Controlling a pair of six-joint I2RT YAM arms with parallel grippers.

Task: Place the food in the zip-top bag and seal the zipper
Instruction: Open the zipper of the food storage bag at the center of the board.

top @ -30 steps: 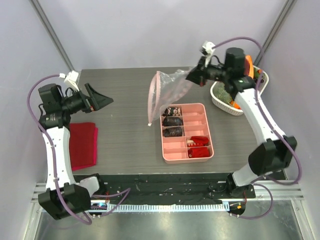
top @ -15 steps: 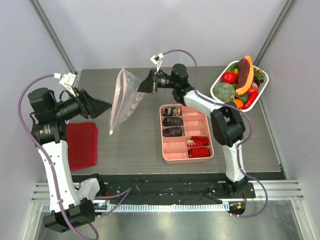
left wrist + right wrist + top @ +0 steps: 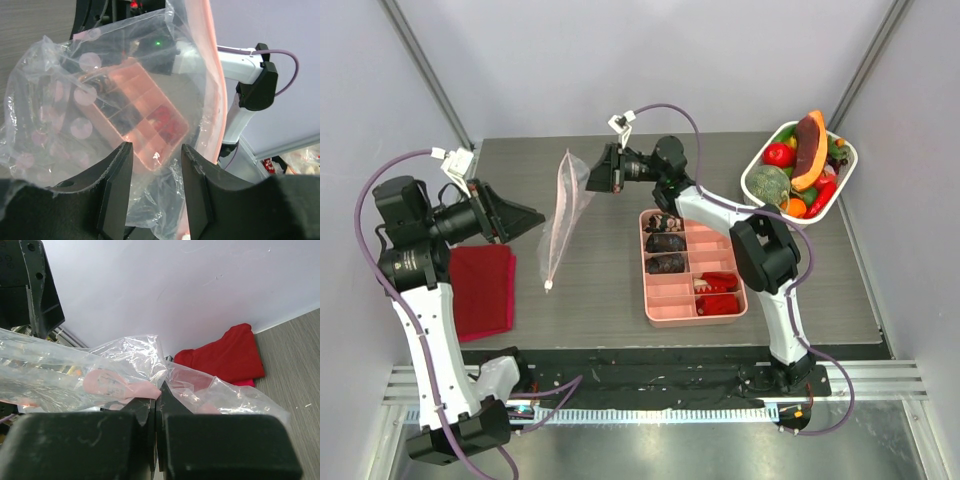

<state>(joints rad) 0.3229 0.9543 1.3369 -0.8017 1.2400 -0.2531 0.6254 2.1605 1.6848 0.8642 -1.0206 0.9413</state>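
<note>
The right pincer (image 3: 592,172), pinched tight on the crinkly clear plastic pouch (image 3: 563,215), is bringing it toward nine o'clock for the narrowing, half-open left pincer (image 3: 528,215) to grab.

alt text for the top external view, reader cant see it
The right gripper holds a clear zip-top bag up by its top edge above the dark table, the left gripper pointing at it. A pink tray sits mid-table, a basket of toy food at the far right, a red cloth left.
</note>
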